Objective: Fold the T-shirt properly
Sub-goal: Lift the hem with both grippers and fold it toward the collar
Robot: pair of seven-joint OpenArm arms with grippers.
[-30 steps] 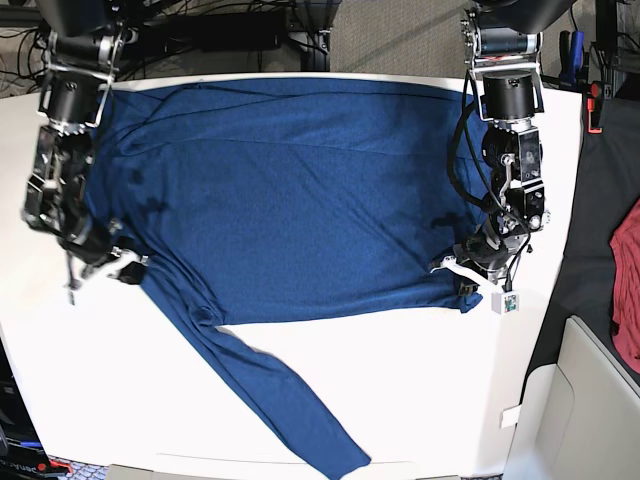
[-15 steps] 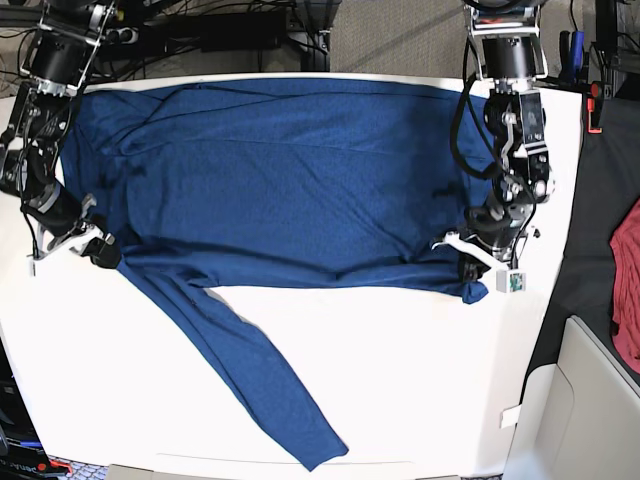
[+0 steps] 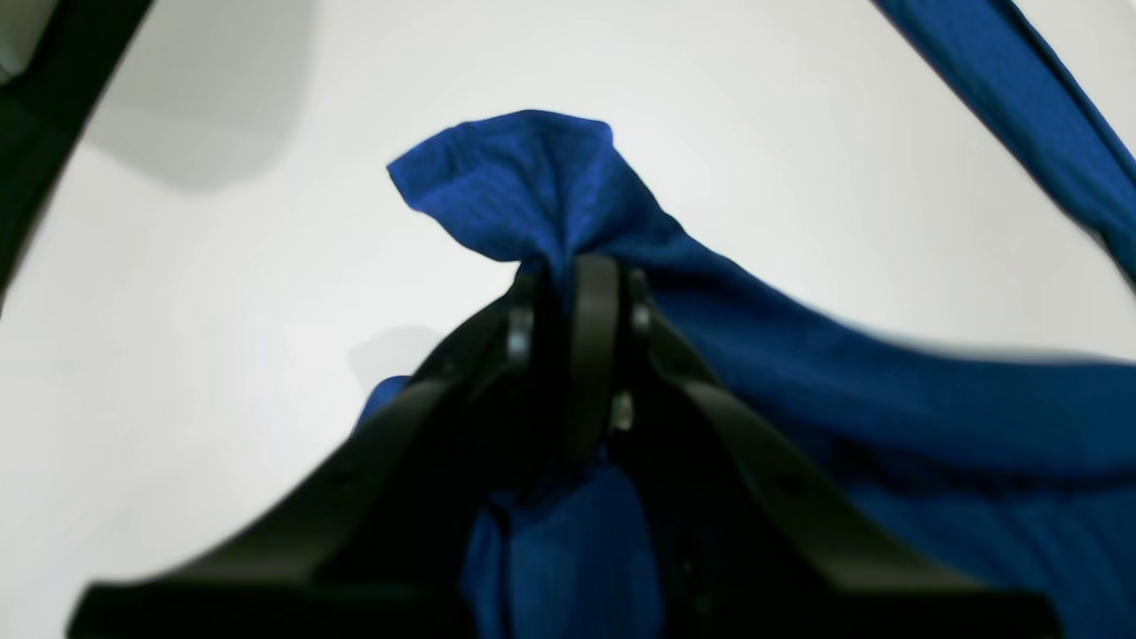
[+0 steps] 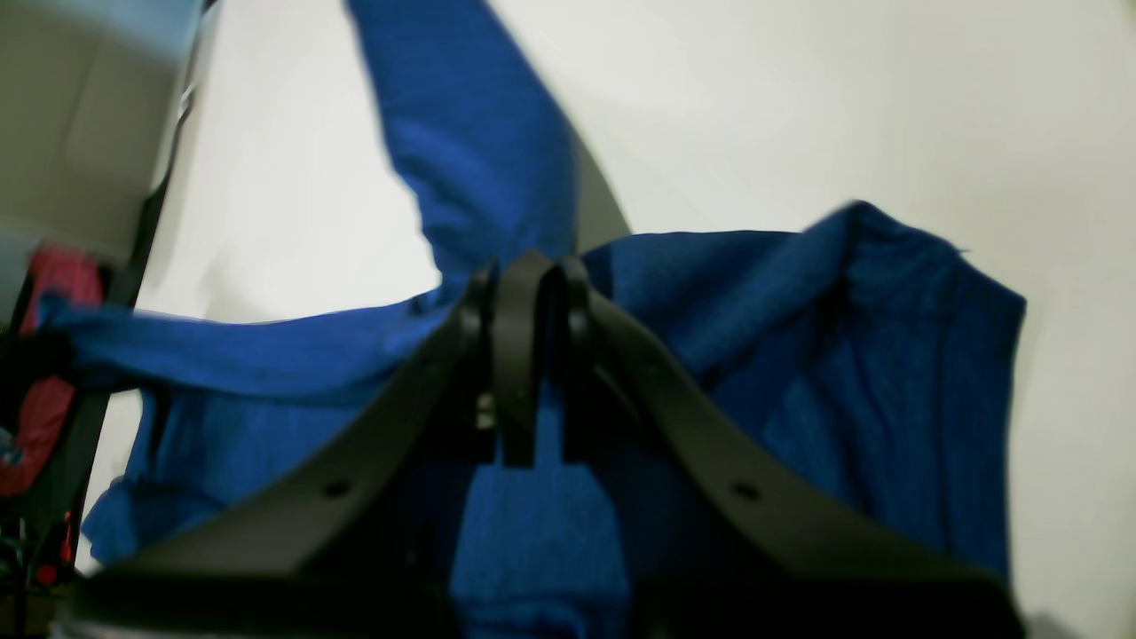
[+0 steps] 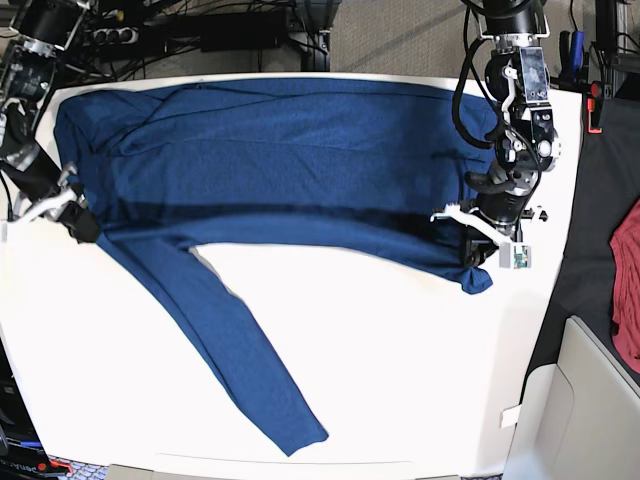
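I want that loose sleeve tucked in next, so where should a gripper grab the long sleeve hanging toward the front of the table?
Probably at the sleeve cuff end, coming down from above: it lies flat and free on the table, away from the T-shirt body. Both the left gripper and right gripper are shut on fabric.

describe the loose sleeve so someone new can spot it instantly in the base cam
Start at the white table, where the T-shirt stretches across the far half between the left gripper and right gripper. The loose sleeve is the narrow blue strip running diagonally from its near edge toward the table's front. Nothing else blue reaches that far forward.
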